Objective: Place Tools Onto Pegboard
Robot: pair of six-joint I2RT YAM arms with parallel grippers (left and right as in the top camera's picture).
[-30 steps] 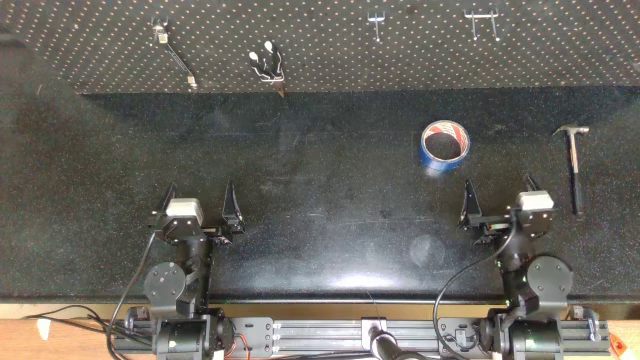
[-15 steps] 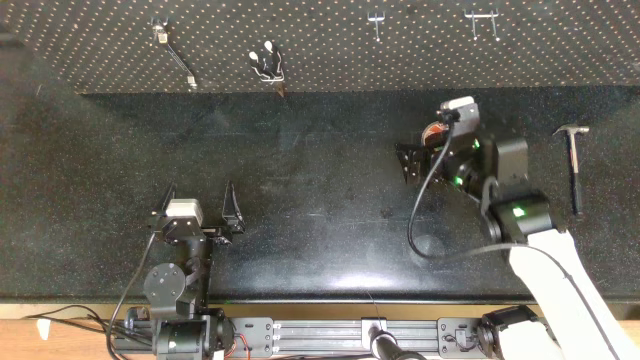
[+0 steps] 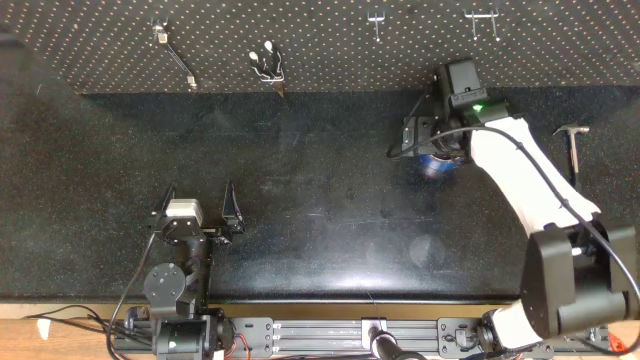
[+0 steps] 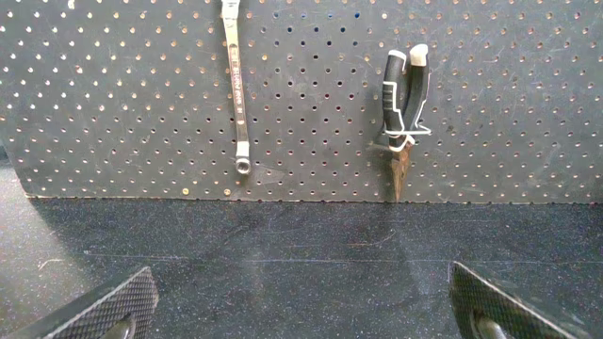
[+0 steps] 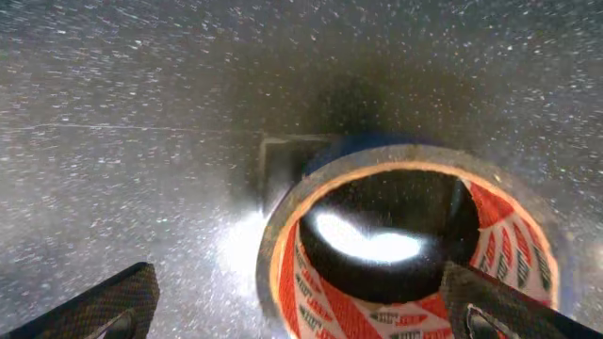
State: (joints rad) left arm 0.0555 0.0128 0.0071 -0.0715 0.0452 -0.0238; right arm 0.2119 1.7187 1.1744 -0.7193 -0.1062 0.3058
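A blue roll of tape with a red-and-white core lies flat on the black table. My right gripper hovers open just above it, one finger on each side of the roll's left wall. From above, the right gripper covers most of the tape. A hammer lies at the table's right end. A wrench and pliers hang on the pegboard. My left gripper rests open near its base, holding nothing.
Two bare hooks stick out of the pegboard above the right arm. The wrench and pliers hang at the upper left. The table's middle is open black surface.
The right arm has swung up from its rest pose near its base to the tape roll and now hangs over it. The left arm has not moved.
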